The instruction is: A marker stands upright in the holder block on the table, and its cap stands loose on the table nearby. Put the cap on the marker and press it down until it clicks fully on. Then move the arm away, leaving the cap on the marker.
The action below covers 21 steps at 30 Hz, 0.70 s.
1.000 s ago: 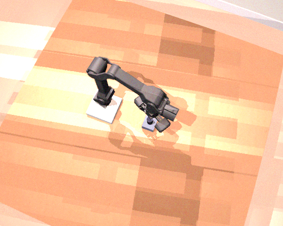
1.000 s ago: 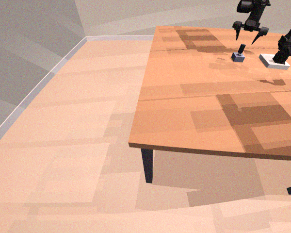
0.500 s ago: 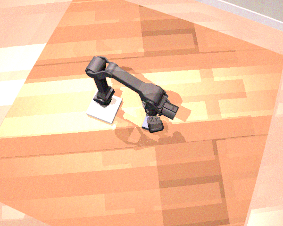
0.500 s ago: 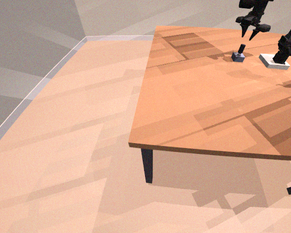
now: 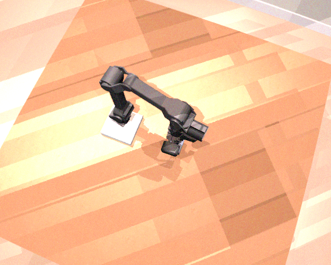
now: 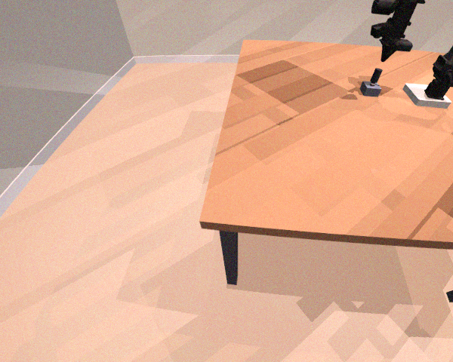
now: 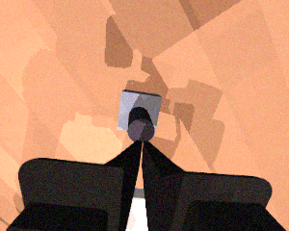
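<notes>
Gripper is pinched all the way shut with nothing in it, the two dark fingers meeting in a point, as the wrist view shows. It hangs above the capped marker and isn't touching it; in the exterior view there's a clear gap between the tips and the cap.

Going left to right in the exterior view: the table fills most of the right half, then near its far edge sits the small grey holder with the marker standing upright in it. The dark cap is on top of the marker, so from the wrist camera you just see its round top over the pale block. A bit further right is the white base plate that the arm stands on, near the holder but not touching it.

In the top view the arm hides most of the holder.
</notes>
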Motion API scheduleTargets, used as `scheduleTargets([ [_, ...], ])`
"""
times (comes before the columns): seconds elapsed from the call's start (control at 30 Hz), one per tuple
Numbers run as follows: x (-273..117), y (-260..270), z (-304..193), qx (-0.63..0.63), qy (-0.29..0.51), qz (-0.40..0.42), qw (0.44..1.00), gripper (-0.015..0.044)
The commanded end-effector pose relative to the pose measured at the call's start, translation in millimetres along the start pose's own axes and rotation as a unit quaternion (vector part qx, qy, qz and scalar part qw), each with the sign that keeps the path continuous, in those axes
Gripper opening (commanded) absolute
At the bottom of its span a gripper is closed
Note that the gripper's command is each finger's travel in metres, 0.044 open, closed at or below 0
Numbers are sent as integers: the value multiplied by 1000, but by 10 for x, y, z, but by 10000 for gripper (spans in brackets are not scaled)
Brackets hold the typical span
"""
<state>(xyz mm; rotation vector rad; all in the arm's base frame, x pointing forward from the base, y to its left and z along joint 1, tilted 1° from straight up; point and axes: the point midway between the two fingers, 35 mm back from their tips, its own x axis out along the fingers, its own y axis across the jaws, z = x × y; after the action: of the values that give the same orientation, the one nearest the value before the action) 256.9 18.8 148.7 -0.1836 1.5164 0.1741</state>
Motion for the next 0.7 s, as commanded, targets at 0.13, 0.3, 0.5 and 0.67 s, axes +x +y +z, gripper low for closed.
scheduleTargets([
  [0.13, 23, 5, 0, 18, 0, 2, 1000, 0],
  [0.3, 85, 5, 0, 18, 0, 2, 1000, 0],
  [0.5, 170, 6, 0, 18, 0, 2, 1000, 0],
  [0.67, 237, 6, -1, 18, 0, 2, 1000, 0],
])
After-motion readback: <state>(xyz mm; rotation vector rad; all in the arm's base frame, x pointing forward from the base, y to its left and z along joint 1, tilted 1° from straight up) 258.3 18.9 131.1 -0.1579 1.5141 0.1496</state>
